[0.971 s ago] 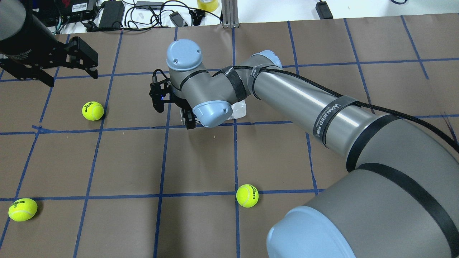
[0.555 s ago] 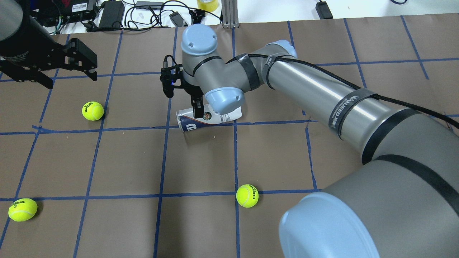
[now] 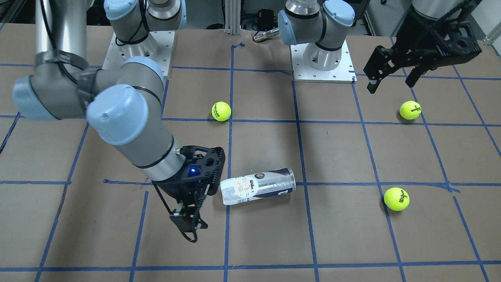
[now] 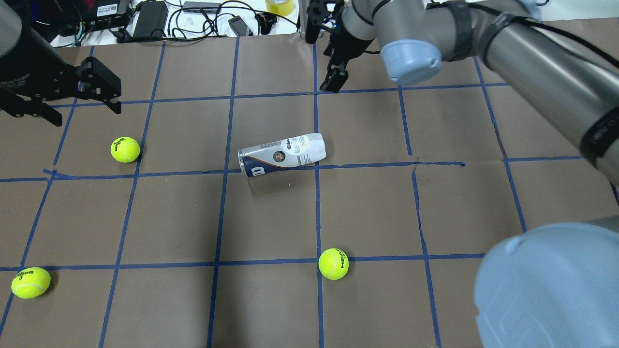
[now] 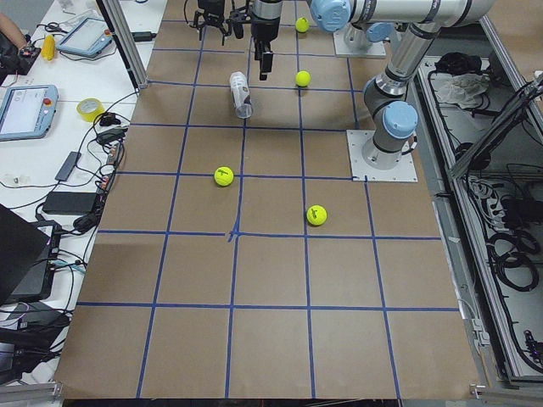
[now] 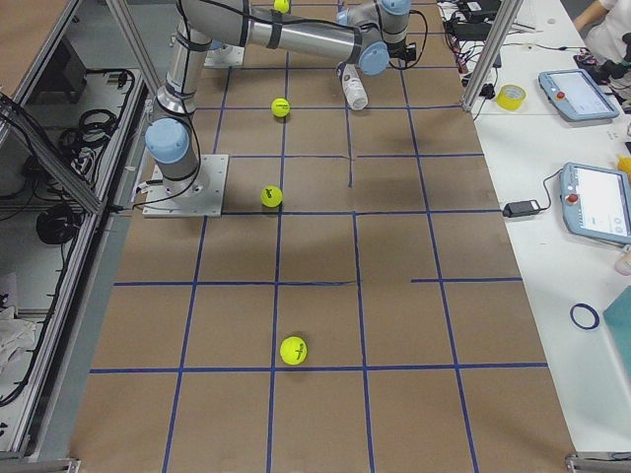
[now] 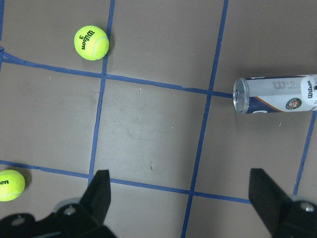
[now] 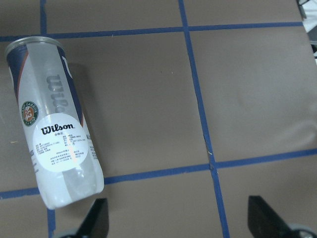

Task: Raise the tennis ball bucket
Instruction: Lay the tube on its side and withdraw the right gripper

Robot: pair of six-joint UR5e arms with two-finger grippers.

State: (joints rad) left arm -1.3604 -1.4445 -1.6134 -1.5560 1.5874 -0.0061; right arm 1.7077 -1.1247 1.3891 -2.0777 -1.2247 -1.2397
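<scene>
1. Step in hand: the retreat after letting go, as we judge it. The bucket (image 4: 282,154) lies on its side near the middle of the table (image 4: 271,217), across a blue tape line (image 4: 367,165). Nothing grips it and nothing touches it.
2. Right fingers (image 8: 95,223): spread wide, holding nothing. The right wrist view looks down on the bucket at its left edge, so the bucket is off to one side and not between the fingers. In the overhead view they hang beyond the bucket, toward the far edge.
3. Left fingers (image 7: 99,198): also wide apart and empty, well apart from the bucket, over the left part of the table.
4. Next move, our judgement: draw the right arm further away, leaving the bucket where it lies. The bucket is round and looks empty, so it may roll or flex under a careless pinch.
5. Writing on the bucket: "Wilson" in black on a round white sticker, with fine print below that is too small to read, and "Wilson" again in grey along the clear wall. The round green-rimmed emblem is not legible.
6. Three balls: the one nearest the left fingers (image 4: 125,149) reads "Wilson"; the near-left one (image 4: 30,282) "Wilson 3"; the near-middle one (image 4: 333,264) "Wilson".
</scene>
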